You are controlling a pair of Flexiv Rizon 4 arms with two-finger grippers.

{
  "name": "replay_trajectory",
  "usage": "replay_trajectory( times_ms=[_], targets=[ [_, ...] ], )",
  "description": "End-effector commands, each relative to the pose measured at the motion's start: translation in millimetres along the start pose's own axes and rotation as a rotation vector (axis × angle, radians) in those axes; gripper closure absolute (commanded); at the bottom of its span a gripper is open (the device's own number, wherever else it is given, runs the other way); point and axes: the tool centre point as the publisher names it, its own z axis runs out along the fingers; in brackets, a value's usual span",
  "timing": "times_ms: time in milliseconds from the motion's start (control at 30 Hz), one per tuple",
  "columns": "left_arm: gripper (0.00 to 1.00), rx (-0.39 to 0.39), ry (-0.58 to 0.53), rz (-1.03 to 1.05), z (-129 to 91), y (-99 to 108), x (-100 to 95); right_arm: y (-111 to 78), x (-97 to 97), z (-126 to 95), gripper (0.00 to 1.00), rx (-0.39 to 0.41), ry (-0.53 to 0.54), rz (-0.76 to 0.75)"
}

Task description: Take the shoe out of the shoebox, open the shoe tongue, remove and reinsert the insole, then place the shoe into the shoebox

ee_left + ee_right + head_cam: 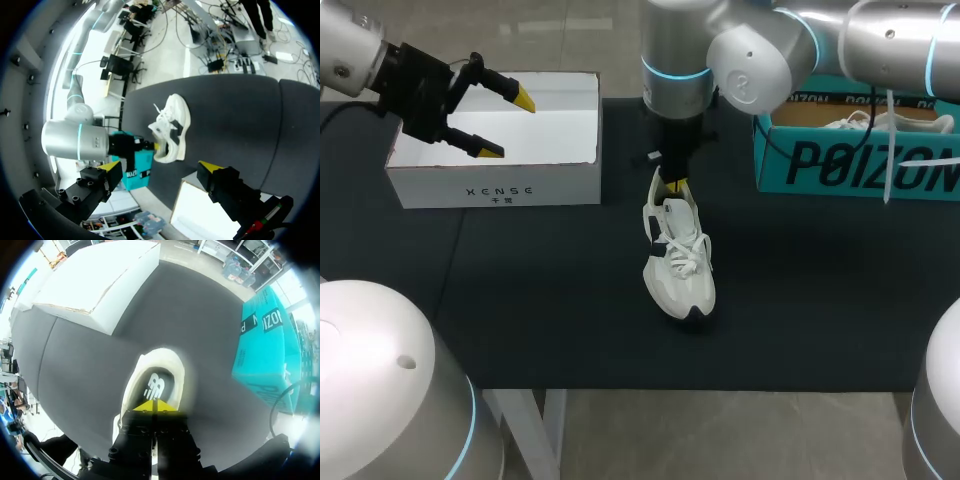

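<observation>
— White shoe (680, 270) mid-table, toe near, heel far, so it's out of the box. What's got it?
— R gripper (672, 186), straight down at the heel, tips pressed together over the heel end of the insole (156, 385). Can't tell if anything's actually nipped btwn them.
— Risk?
— If it's only got a sliver of insole, a pull prob slips off. If it's caught the collar too, the whole shoe lifts w/ it, since nothing's pinning the toe.
— L gripper (508, 126)?
— Far left, fingers spread, hanging over the white shoebox (500, 185), well apart from the shoe. No help from there.
— Anything else?
— Teal box (860, 165) far right, near the R arm. A wide swing could clip it.
</observation>
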Motion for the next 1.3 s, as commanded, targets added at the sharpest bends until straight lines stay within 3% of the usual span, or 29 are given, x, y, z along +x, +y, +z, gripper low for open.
replay_trajectory(
  times_ms=[33,833,1067,1300],
  targets=[
    [0.00,0.000,0.004,0.000,-0.2,0.2,-0.4,-4.9,0.6,-2.8,1.00,0.009,0.013,0.023],
    [0.00,0.000,0.004,0.000,-0.2,0.2,-0.4,-10.2,5.5,-4.8,1.00,0.030,0.046,0.028],
    [0.00,0.000,0.004,0.000,-0.2,0.2,-0.4,-14.7,0.4,-3.7,1.00,0.037,-0.024,0.222],
    [0.00,0.000,0.004,0.000,-0.2,0.2,-0.4,-13.1,2.8,5.2,1.00,0.024,0.000,0.234]
  ],
)
